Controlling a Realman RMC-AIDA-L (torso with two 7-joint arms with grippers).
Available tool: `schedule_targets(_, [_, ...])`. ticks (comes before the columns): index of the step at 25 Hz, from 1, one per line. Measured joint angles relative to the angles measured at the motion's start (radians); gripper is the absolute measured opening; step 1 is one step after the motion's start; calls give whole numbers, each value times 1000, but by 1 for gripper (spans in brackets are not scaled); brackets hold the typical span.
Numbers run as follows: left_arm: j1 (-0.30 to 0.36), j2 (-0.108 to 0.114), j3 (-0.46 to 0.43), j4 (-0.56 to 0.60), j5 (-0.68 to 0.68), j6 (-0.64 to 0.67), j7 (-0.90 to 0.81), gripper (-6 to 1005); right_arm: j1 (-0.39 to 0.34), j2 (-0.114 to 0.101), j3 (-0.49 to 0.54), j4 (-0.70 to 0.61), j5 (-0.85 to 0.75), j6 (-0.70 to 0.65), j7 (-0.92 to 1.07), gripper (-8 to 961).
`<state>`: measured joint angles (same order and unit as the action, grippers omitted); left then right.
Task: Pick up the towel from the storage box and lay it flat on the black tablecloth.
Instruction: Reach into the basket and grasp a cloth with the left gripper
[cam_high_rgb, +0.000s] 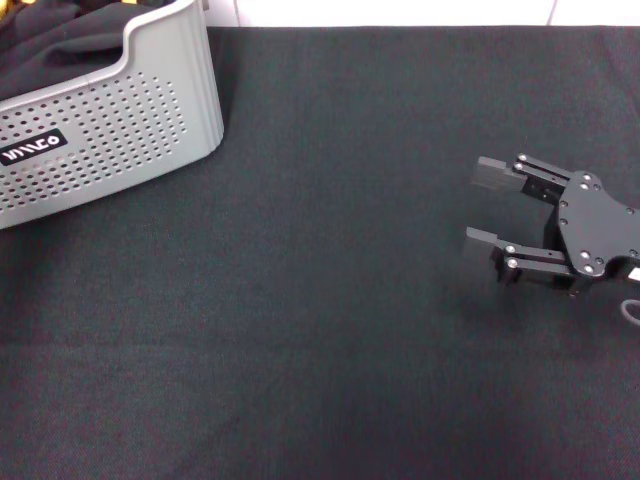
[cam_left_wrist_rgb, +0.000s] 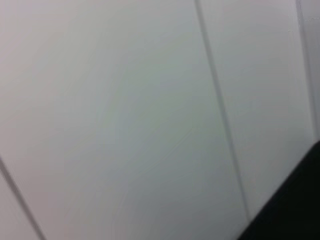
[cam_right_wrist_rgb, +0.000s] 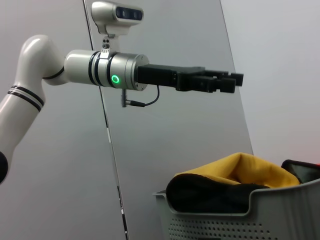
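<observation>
The light grey storage box (cam_high_rgb: 120, 120) stands at the far left of the black tablecloth (cam_high_rgb: 320, 330). The towel lies bunched inside it, its dark face up (cam_high_rgb: 60, 45). In the right wrist view the towel (cam_right_wrist_rgb: 250, 170) shows its yellow face folded over the box's rim (cam_right_wrist_rgb: 210, 207). My right gripper (cam_high_rgb: 485, 208) is open and empty, well above the cloth at the right, its fingers pointing toward the box. My left gripper (cam_right_wrist_rgb: 227, 82) shows only in the right wrist view, held level well above the box.
A pale panelled wall (cam_left_wrist_rgb: 125, 115) fills the left wrist view and stands behind the table. The tablecloth's far edge runs along the top of the head view.
</observation>
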<state>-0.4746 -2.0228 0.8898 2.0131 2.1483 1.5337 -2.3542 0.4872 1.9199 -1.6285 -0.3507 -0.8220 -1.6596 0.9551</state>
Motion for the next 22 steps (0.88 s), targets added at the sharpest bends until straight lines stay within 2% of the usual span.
schedule_targets(6, [-31,9,12,2,212,23,-84,734,7,-2,1,1,-3,3,-2,838])
schedule_targets(11, [-113,20,29,2,489,156,-110,716,7,0,1,1,-3,21,-2,839])
schedule_targets(14, [-143,21,76,2,642,220,-110,690,7,2,1,1,-3,42,-3,838])
schedule_targets(19, [-153,46,127,4,677,277,-133,679,7,1,1,2,1,55,-3,839])
schedule_targets(20, [-159,57,131,2,681,306,-143,677,7,0,1,2,1,57,-3,839])
schedule_targets(22, [-157,59,136,2,683,313,-145,677,7,-2,1,2,3,60,-3,839])
